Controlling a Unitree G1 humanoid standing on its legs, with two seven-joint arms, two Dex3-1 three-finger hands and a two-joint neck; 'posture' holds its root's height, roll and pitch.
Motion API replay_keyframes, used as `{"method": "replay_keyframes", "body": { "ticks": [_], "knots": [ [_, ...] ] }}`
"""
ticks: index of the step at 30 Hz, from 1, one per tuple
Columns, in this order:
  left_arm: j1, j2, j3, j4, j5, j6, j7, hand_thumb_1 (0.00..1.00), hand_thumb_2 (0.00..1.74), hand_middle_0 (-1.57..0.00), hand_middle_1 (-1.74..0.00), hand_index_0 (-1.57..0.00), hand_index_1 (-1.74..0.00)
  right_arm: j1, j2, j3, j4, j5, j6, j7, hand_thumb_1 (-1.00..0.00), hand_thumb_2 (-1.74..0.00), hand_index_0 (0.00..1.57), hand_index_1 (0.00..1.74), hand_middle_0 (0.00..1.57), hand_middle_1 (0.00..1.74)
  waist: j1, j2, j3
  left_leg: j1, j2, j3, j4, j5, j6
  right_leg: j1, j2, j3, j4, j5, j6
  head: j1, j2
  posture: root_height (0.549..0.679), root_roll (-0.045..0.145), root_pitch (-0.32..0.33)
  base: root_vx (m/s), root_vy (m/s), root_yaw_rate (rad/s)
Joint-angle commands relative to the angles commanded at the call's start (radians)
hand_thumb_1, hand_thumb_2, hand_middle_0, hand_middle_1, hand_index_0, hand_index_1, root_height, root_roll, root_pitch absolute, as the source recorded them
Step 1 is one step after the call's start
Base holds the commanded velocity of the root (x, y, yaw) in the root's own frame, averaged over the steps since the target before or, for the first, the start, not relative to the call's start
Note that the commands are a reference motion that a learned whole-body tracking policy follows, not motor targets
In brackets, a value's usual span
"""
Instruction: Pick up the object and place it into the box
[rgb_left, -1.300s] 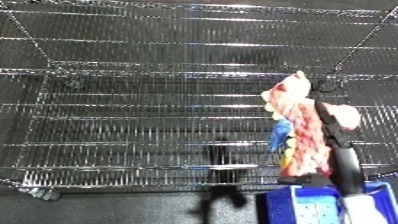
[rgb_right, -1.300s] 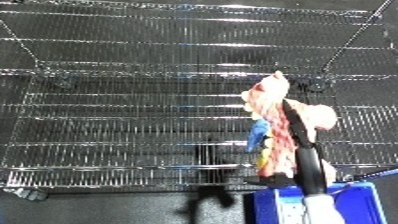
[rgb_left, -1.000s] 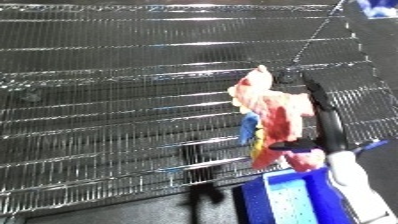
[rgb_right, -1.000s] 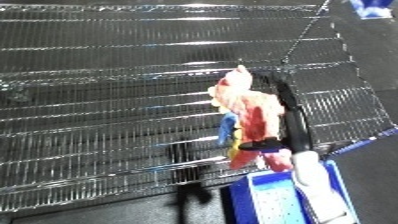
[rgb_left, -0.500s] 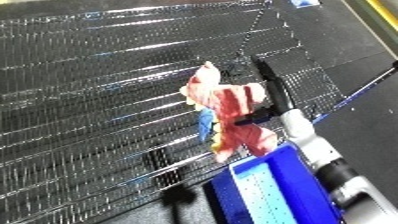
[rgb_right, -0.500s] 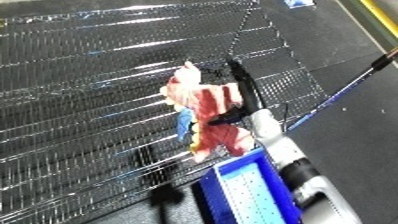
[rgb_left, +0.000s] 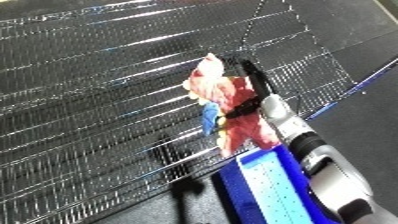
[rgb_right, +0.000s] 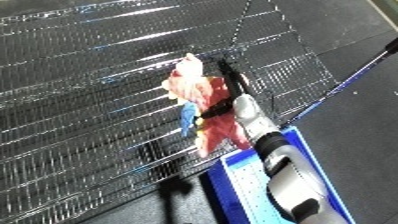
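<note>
Since the earlier frames the whole view has tilted and swung, so that is camera motion; relative to the hand, the toy stays where it was, and the bin now shows larger at the near right.

Left eye view: right hand reaches up from the lower right, black fingers curled round the toy from its right side, thumb side hidden. Toy is a soft pink and red figure with a blue bit on its left, held up in front of the rack, lower end hanging just above the bin's far edge. Whether it touches the bin, cannot tell. Silver forearm runs along the bin's right side, over it. Bin is blue, open top, light inside, at the near right, just near of the rack's front edge. Rack is a wire shelf, slanted across the frame, filling left and far. Dark floor beyond at far right. Left hand does not show.

Right eye view: same layout, shifted left. Right hand wraps the toy; toy's red lower end hangs by the bin's far left corner. Forearm lies over the bin's middle. Rack behind the toy.
</note>
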Motion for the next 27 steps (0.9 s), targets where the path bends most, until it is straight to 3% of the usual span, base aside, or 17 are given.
{"method": "replay_keyframes", "body": {
  "ticks": [4,15,23,27],
  "knots": [
    [-0.001,-0.006,-0.004,0.005,0.001,0.002,0.002,1.0,1.74,-1.57,-1.74,-1.57,-1.74,-0.044,0.001,0.036,0.069,-0.005,-0.013,0.019,0.0,0.0,0.0,0.0,0.0,0.0,-0.002,0.008,0.003,-0.004,-0.001,0.001,-0.005,0.001,-0.0004,0.001,0.0001,-0.002,-0.006,-0.004,-0.0012,-0.009,-0.001,0.627,0.05,-0.142,0.005,0.007,0.009],
    [0.006,-0.016,0.021,0.01,0.011,0.001,0.0,1.0,1.74,-1.57,-1.74,-1.57,-1.74,0.009,0.049,0.057,0.078,-0.04,-0.007,0.046,-0.55,-0.96,0.86,0.96,0.86,0.96,-0.008,-0.004,0.008,0.01,0.014,0.006,-0.021,0.002,-0.0066,0.025,0.0062,-0.012,-0.028,-0.007,-0.0036,-0.037,-0.003,0.631,0.047,-0.142,-0.006,-0.008,-0.006],
    [0.013,-0.012,0.037,0.019,-0.009,-0.002,-0.015,1.0,1.74,-1.57,-1.74,-1.57,-1.74,0.064,0.05,0.061,0.052,-0.06,-0.003,0.055,-0.95,-1.65,1.49,1.65,1.49,1.65,-0.006,-0.018,0.006,0.022,0.018,0.003,-0.028,0.005,-0.0107,0.042,0.0087,-0.019,-0.034,-0.007,-0.005,-0.033,0.002,0.632,0.045,-0.15,-0.024,-0.005,0.015],
    [0.013,-0.011,0.04,0.033,-0.008,0.002,-0.023,1.0,1.74,-1.57,-1.74,-1.57,-1.74,0.1,0.049,0.049,0.04,-0.061,-0.005,0.06,-0.95,-1.65,1.49,1.65,1.49,1.65,-0.004,-0.028,0.005,0.025,0.02,0.0,-0.029,0.009,-0.0125,0.049,0.0098,-0.023,-0.036,-0.003,-0.0059,-0.025,0.01,0.632,0.043,-0.156,-0.031,-0.012,0.042]
  ]
}}
